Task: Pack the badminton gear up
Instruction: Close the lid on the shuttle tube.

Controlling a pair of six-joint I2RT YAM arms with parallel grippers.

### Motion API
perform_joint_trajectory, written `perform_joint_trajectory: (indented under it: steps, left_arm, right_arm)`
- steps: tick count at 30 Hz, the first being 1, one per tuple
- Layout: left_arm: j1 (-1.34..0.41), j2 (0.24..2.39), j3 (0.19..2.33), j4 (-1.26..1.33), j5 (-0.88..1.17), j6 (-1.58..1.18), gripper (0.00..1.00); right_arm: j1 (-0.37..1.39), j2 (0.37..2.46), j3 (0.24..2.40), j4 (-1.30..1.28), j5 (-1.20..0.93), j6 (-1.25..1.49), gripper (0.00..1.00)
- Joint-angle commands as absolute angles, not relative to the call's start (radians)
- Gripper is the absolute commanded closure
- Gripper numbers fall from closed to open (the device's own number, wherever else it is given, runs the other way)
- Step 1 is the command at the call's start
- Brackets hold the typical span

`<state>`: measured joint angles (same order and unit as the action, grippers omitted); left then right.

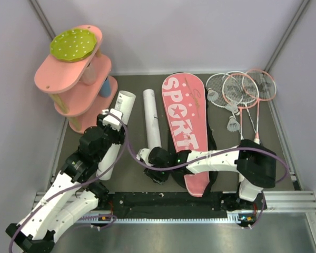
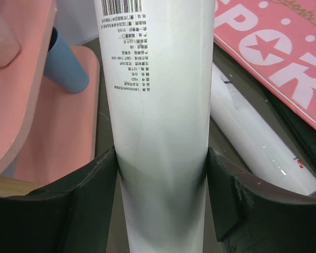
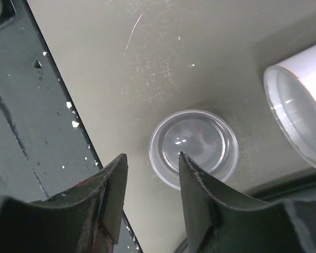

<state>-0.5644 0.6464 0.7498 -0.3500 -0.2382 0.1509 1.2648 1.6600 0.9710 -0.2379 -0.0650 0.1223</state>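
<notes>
Badminton gear lies spread over the table. Nearest me the right gripper hangs over a clear cap, jaws half apart and clamping nothing, one fingertip above the rim; pinched off-centre, I reckon that thin edge tips or skids toward the capped tube beside it. Further in, the left gripper clasps the other tube on both sides, and something so long and smooth might swing into the pink shelf, while bag, rackets and shuttlecocks lie unpacked beyond.
</notes>
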Motion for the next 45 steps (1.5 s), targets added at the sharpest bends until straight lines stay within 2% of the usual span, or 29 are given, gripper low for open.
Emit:
perform_joint_trajectory:
  steps: [1, 5, 7, 8, 11, 14, 16, 20, 23, 25, 27, 29, 35, 45]
  left_arm:
    - [-0.563, 0.583, 0.710, -0.230, -0.345, 0.161, 1.00]
    - [-0.563, 0.549, 0.675, -0.201, -0.359, 0.166, 1.00]
    - [-0.563, 0.534, 0.663, -0.192, -0.356, 0.169, 1.00]
    - [-0.561, 0.531, 0.661, -0.193, -0.354, 0.173, 1.00]
    - [-0.563, 0.526, 0.649, -0.187, -0.333, 0.192, 1.00]
    - [-0.563, 0.526, 0.638, -0.187, -0.286, 0.213, 1.00]
    - [-0.563, 0.528, 0.630, -0.187, -0.250, 0.221, 1.00]
    - [-0.563, 0.541, 0.627, -0.183, -0.146, 0.241, 1.00]
    - [-0.563, 0.577, 0.632, -0.190, 0.032, 0.255, 1.00]
    - [-0.568, 0.621, 0.646, -0.209, 0.194, 0.274, 1.00]
    - [-0.572, 0.656, 0.675, -0.244, 0.251, 0.275, 1.00]
    - [-0.584, 0.692, 0.689, -0.258, 0.262, 0.284, 1.00]
    - [-0.618, 0.695, 0.683, -0.258, 0.324, 0.305, 1.00]
    - [-0.678, 0.654, 0.664, -0.261, 0.305, 0.337, 1.00]
  right_arm:
    - [1.296, 1.707, 1.012, -0.199, -0.069, 0.090, 0.57]
    - [1.312, 1.756, 1.017, -0.190, -0.023, 0.087, 0.60]
    - [1.321, 1.789, 1.031, -0.198, 0.020, 0.090, 0.67]
    - [1.325, 1.799, 1.037, -0.204, 0.078, 0.095, 0.77]
    - [1.328, 1.818, 1.055, -0.222, 0.178, 0.129, 1.00]
    - [1.328, 1.711, 1.020, -0.207, 0.212, 0.156, 1.00]
    - [1.313, 1.619, 0.977, -0.198, 0.163, 0.155, 1.00]
    - [1.204, 1.329, 0.879, -0.158, -0.177, 0.182, 1.00]
    - [1.031, 1.157, 0.850, -0.140, -0.450, 0.235, 1.00]
    - [0.895, 1.088, 0.859, -0.141, -0.529, 0.287, 1.00]
    - [0.815, 1.039, 0.925, -0.173, -0.613, 0.310, 1.00]
    - [0.740, 1.046, 1.033, -0.263, -0.681, 0.313, 1.00]
    - [0.732, 1.146, 1.244, -0.436, -0.634, 0.253, 1.00]
    - [0.723, 1.223, 1.310, -0.486, -0.621, 0.253, 1.00]
